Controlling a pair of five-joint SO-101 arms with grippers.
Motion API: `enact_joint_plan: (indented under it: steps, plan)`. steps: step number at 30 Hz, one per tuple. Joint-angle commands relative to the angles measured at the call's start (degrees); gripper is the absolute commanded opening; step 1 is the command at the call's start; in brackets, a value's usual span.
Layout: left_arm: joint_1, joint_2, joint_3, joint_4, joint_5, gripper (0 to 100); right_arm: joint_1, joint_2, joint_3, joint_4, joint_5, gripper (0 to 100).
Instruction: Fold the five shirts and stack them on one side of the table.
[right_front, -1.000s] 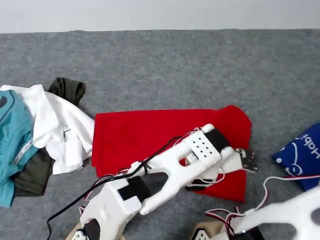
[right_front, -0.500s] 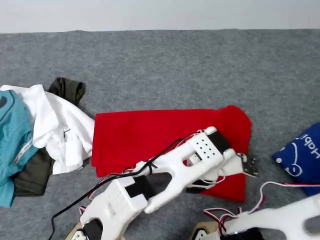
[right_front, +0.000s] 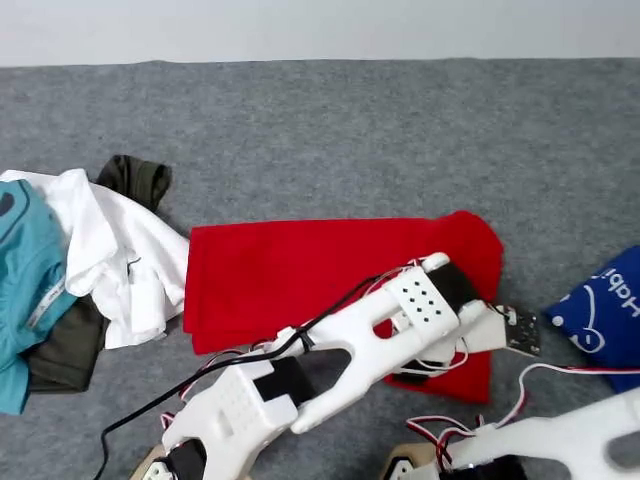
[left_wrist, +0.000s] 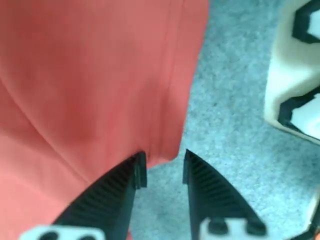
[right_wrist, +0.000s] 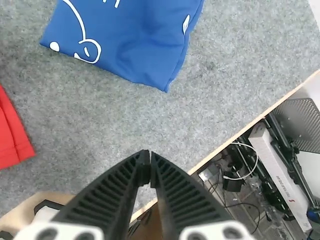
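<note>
The red shirt lies mid-frame on the grey bench, its long axis running left to right. The left fingers are spread at its lower right corner, the hem just entering the gap. Open bench lies rightward. The right fingers are pressed together, empty, near the blue shirt.

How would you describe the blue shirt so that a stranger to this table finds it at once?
Start at the grey felt-covered table and go to its right edge in the high view, past the flat red cloth shirt in the middle. There the blue cloth shirt lies alone; only it carries white line drawings.
</note>
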Motion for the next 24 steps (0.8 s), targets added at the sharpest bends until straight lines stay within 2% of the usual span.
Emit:
enact_joint_plan:
  steps: [1, 13, 15, 18, 24]
  plan:
    - [0.5, -1.0, -1.9, -1.9, -0.2, 13, 0.5, -1.3, -0.3, 2.2, 0.1, 1.1]
    - [0.9, 7.4, -2.2, -5.6, -0.2, 13, 0.3, -1.3, -0.3, 2.2, 0.1, 1.0]
    - [0.9, 7.9, -3.2, -5.2, -0.2, 10, 0.1, -1.3, -0.3, 2.1, 0.1, 1.0]
    - [0.9, 7.9, -3.7, -5.4, -0.2, 0, 0.1, -1.2, -0.3, 2.1, 0.1, 1.0]
    - [0.6, 7.4, -6.7, -2.0, 1.8, 0, 0.1, -1.2, -0.3, 2.1, 0.1, 1.0]
